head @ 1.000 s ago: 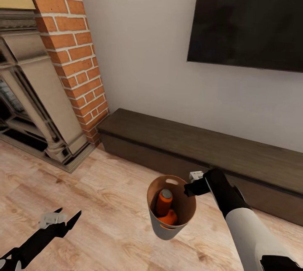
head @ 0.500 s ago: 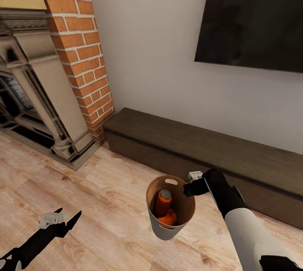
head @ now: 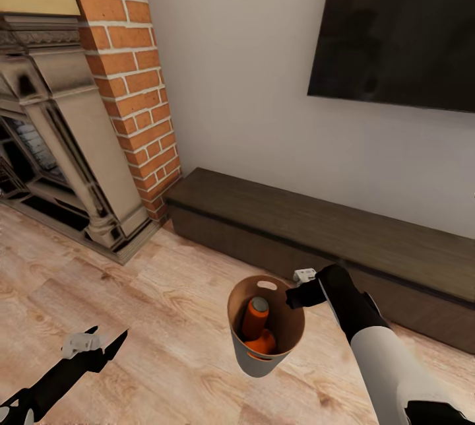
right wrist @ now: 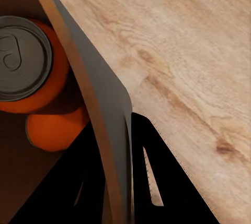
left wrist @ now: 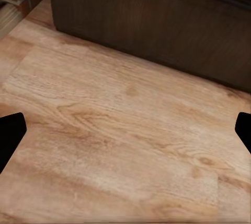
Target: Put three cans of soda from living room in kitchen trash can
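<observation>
My right tool pinches the trash can rim, two orange cans inside; left tool hangs wide. The view has swung left, so I'm turning, carrying it above the floor.

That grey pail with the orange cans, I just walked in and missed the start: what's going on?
The right gripper holds the grey tapered pail by its rim, clear of the wooden floor, with two orange drink cans visible inside. The left gripper hangs open and empty. Ahead stand a dark low bench and red brick chimney.
</observation>
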Motion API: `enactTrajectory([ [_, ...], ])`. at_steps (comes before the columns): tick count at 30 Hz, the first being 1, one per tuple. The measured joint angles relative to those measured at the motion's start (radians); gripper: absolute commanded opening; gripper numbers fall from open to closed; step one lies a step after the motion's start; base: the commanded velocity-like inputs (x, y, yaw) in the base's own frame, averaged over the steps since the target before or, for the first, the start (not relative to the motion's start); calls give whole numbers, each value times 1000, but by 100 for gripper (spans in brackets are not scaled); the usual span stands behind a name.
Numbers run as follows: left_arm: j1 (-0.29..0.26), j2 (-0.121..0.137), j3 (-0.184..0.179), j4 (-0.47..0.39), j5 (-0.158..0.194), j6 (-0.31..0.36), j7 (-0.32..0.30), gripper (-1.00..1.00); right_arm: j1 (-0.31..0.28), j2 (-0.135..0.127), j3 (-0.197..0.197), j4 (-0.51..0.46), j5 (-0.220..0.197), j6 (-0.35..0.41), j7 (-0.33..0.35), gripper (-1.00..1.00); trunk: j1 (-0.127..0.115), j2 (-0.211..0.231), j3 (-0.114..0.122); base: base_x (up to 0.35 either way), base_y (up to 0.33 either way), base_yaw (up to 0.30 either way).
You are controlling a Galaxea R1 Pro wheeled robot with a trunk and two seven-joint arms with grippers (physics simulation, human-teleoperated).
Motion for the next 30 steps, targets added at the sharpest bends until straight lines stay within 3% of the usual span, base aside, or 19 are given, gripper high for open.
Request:
enactTrajectory([
  [21, 0, -13, 0, 2, -4, -1, 0, 100, 6, 22, 0, 0, -1, 0, 1, -100, 0, 0, 0, -40, 4, 0],
  [30, 0, -14, 0, 2, -5, -1, 0, 100, 6, 28, 0, 1, 7, -1, 0, -100, 0, 0, 0, -169, 38, 0],
])
